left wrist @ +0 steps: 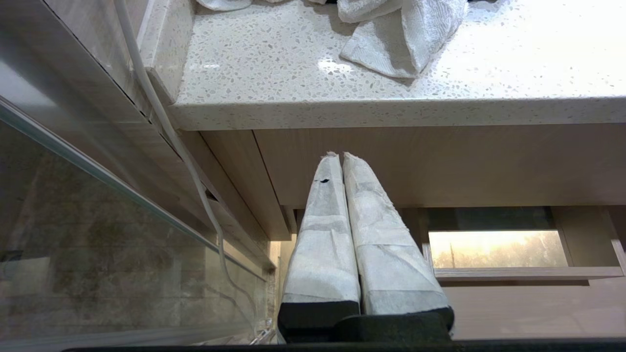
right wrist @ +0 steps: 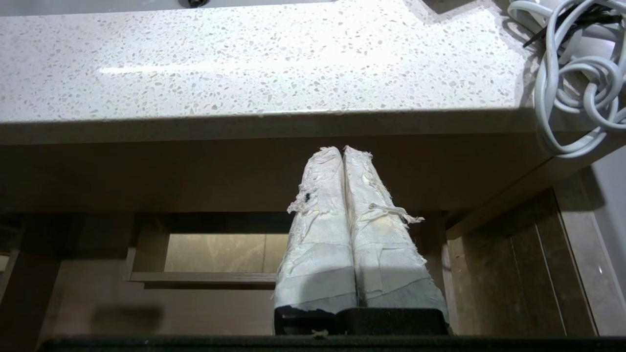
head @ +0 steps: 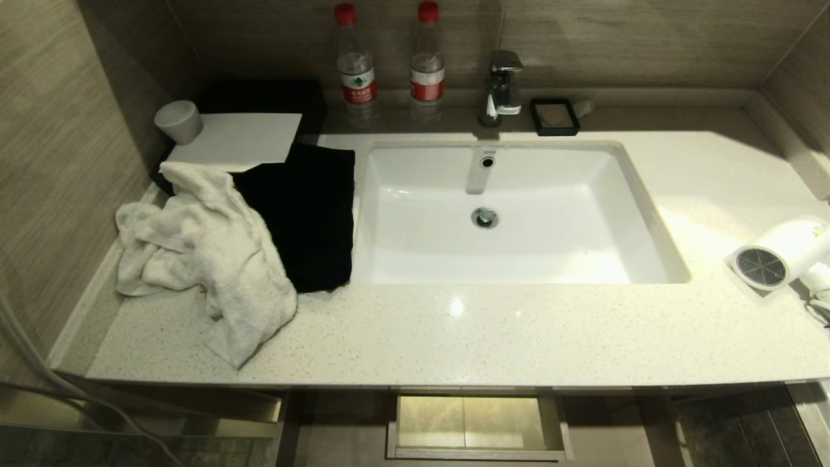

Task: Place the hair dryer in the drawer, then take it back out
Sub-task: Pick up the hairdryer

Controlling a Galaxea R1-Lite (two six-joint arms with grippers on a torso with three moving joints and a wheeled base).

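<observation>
The hair dryer (head: 781, 253) lies on its side at the far right end of the speckled surface (head: 493, 337), right of the sink (head: 512, 214), its barrel running roughly along the surface's length with the round grey mesh grille turned toward the sink; its coiled white cord (right wrist: 572, 93) is bundled at the front right corner and spills over the edge; the right hand (right wrist: 342, 150) hangs below the surface's lip with its taped fingers pressed together and nothing between them, and the cord sits above it and off to one side, so the dryer lies up and to the robot's right of this hand; the left hand (left wrist: 340, 155) is likewise closed and empty, parked under the edge near the white towel (head: 207, 253) at the opposite end, well apart from the dryer; the right arm is plainly the nearer one; the drawer (head: 476, 425) below the middle of the surface stands partly pulled out and appears empty, so the placing is judged not yet begun; two red-capped bottles (head: 355, 55) stand at the back wall with red and white labels, whose writing is too small to read; a small sticker on the dryer's body is equally illegible
</observation>
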